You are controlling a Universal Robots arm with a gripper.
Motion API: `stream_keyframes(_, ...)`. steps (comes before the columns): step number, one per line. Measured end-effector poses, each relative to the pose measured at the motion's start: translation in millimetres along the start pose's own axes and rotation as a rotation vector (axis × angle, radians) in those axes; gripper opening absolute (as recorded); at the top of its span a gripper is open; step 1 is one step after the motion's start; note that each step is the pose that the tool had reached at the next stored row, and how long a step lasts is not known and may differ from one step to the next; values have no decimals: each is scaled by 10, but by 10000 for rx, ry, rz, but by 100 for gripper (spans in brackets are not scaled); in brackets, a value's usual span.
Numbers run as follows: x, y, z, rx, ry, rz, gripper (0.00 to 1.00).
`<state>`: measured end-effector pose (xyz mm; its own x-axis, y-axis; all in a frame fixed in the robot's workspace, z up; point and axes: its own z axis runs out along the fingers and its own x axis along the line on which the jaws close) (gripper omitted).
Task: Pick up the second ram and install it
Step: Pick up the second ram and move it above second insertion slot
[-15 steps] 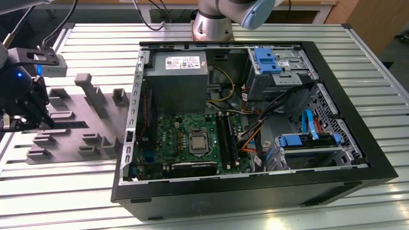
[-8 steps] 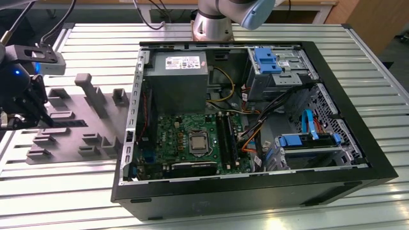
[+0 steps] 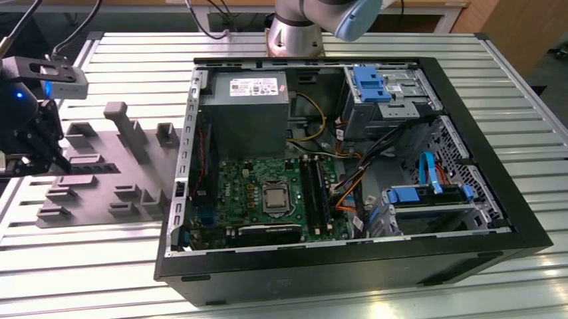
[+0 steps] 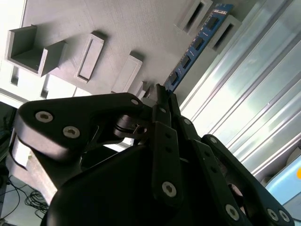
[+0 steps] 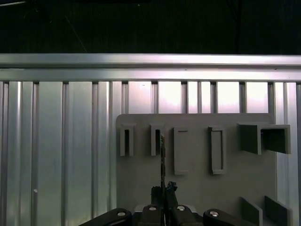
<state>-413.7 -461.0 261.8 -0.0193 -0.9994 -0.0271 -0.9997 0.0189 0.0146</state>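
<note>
In both wrist views my gripper [image 4: 160, 92] [image 5: 163, 189] is shut on the second ram [image 4: 197, 47], a narrow blue-edged board with a row of black chips. The first wrist view shows the stick [image 5: 162, 153] edge-on as a thin line running out from the fingertips. It reaches over the grey holder plate [image 4: 117, 28] [image 5: 197, 188], its far end beside two slotted blocks [image 4: 214, 21]. In the exterior view the gripper [image 3: 22, 159] hangs at the far left, over the left edge of the holder plate [image 3: 98, 179]. The black memory slots [image 3: 312, 189] lie on the green motherboard inside the open case.
An open black computer case [image 3: 355, 266] lies on the ribbed metal table [image 3: 533, 146], with a power supply [image 3: 249, 113], blue drive brackets [image 3: 373, 83] and loose cables [image 3: 355, 179] near the slots. Raised grey blocks [image 3: 124, 126] stand on the holder plate. The arm's base [image 3: 297, 30] is behind the case.
</note>
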Motion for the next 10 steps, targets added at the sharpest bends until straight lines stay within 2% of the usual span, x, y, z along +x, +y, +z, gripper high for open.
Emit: stream_keyframes(10,-3,1,-98,2,-1,0,14)
